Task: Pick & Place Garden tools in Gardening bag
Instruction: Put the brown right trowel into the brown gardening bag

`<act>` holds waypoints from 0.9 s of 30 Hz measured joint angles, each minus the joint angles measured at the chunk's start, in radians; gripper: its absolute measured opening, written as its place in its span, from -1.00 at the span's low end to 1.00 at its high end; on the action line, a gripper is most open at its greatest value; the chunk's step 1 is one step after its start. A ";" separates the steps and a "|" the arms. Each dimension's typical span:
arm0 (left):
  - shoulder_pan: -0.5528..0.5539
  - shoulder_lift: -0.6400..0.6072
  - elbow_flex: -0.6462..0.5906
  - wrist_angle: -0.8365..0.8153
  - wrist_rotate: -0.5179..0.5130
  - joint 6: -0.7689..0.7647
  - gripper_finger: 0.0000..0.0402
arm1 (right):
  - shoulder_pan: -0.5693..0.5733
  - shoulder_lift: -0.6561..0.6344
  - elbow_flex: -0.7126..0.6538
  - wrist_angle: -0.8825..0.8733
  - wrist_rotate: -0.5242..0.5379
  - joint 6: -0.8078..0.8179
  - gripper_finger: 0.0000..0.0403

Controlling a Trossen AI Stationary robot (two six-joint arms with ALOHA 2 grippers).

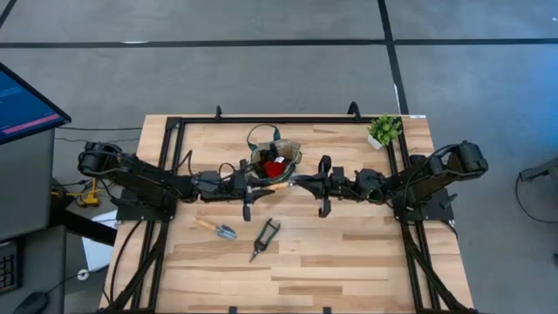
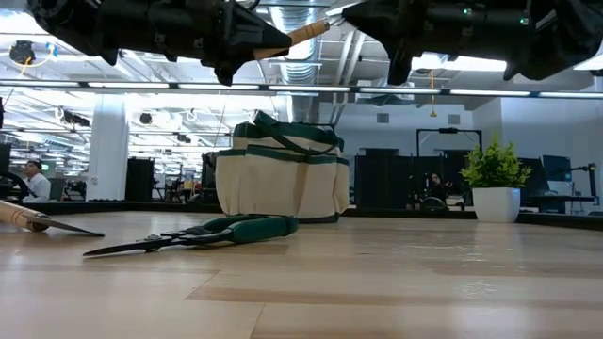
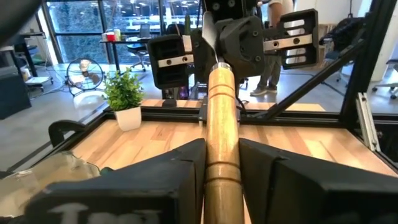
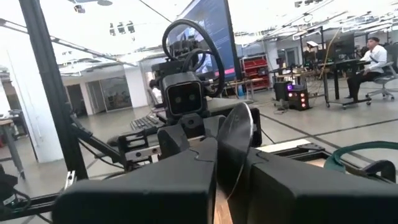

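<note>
Risk sits in the handover above the gardening bag [image 1: 277, 162]: the left tool [image 1: 247, 181] clamps the wooden handle of a trowel [image 3: 222, 130], the right tool [image 1: 307, 180] pinches its blade. Uneven release could drop it onto the tabletop [image 1: 349, 253].

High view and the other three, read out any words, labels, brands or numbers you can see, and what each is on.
None can be read.
Pale lettering on the left end effector, below the wood-handled tool: too blurred.
The monitor screen at the high view's left edge: too small.
</note>
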 joint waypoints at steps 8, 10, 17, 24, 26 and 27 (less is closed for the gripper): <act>0.001 0.000 0.000 0.005 -0.013 -0.011 -0.53 | -0.001 -0.008 0.000 -0.046 0.000 -0.014 -1.00; 0.000 -0.003 0.002 0.027 -0.003 -0.013 -0.48 | -0.002 -0.025 -0.002 -0.118 0.015 -0.014 -1.00; -0.001 -0.003 0.002 0.016 0.000 -0.030 -0.35 | -0.005 -0.157 -0.002 -0.344 0.011 -0.004 -1.00; -0.001 -0.003 0.002 -0.005 0.057 -0.089 -0.27 | -0.022 -0.301 0.048 -0.653 -0.020 0.031 -1.00; -0.001 -0.003 0.002 -0.026 0.062 -0.093 -0.25 | -0.023 -0.319 0.092 -0.755 -0.023 0.031 -1.00; 0.000 -0.003 0.002 -0.037 0.062 -0.096 -0.23 | -0.023 -0.321 0.118 -0.804 -0.024 0.031 -1.00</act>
